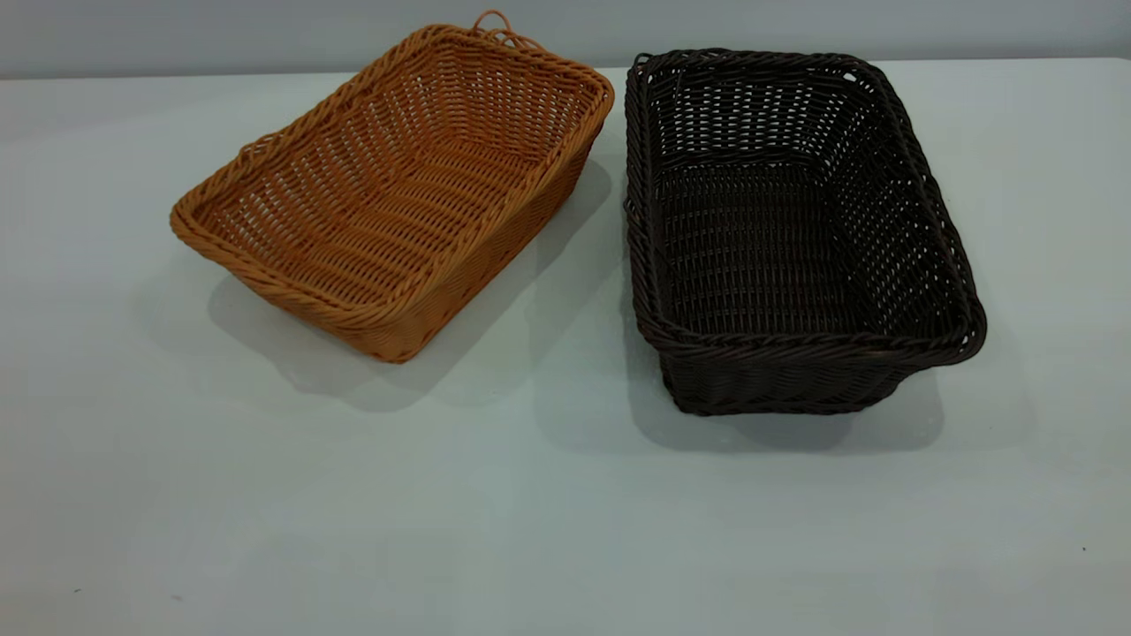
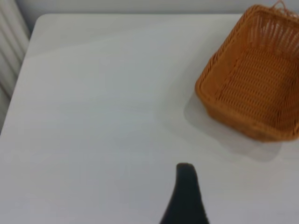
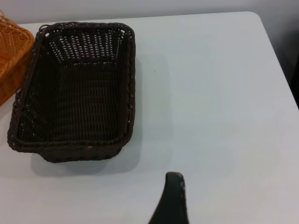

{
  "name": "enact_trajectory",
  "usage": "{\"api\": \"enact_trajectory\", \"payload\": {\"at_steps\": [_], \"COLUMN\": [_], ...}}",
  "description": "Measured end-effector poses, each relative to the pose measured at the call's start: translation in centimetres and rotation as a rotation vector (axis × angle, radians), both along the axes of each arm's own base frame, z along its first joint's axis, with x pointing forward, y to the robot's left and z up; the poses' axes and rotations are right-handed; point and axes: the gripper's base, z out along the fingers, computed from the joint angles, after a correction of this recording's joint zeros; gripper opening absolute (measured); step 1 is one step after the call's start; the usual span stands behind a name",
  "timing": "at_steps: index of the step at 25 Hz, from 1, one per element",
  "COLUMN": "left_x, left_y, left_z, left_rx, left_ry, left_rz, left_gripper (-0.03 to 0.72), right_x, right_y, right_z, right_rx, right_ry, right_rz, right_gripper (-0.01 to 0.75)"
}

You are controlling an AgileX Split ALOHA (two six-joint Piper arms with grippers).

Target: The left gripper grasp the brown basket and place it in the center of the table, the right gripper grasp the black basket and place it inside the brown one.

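Note:
The brown basket [image 1: 398, 190] stands empty on the table [image 1: 548, 530], left of middle and turned at an angle. It also shows in the left wrist view [image 2: 254, 77]. The black basket [image 1: 791, 238] stands empty just to its right, close beside it but apart, and shows in the right wrist view [image 3: 74, 93]. Neither gripper appears in the exterior view. Of the left gripper only one black finger [image 2: 186, 191] shows, over bare table well short of the brown basket. Of the right gripper only one finger [image 3: 172, 198] shows, short of the black basket. Nothing lies against either finger's pad, and both grippers are empty.
The table's far edge meets a grey wall [image 1: 177, 35]. Bare tabletop lies in front of both baskets and to either side. In the left wrist view a white ribbed panel [image 2: 11, 51] stands beyond the table's rounded corner.

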Motion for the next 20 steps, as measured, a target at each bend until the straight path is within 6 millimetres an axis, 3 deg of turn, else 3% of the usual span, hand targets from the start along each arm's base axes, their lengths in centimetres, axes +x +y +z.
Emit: {"api": "enact_trajectory", "payload": {"at_steps": [5,14,20], "left_x": [7.3,19.8,26.7], "left_y": [-0.2,-0.5,-2.9], "left_z": [0.0,-2.3,-5.2], "left_rx": [0.023,0.058,0.097], "left_ry": [0.045,0.187,0.284], "left_rz": [-0.028,-0.063,-0.173], "left_gripper": [0.530,0.530,0.530], "right_x": [0.0,0.0,0.8], "right_y": [0.0,0.0,0.0], "right_z": [0.0,0.0,1.3], "right_rx": [-0.001,-0.001,0.006], "right_ry": [0.000,0.000,0.051], "right_rz": [0.000,0.000,-0.005], "right_gripper": [0.592,0.592,0.592]}}
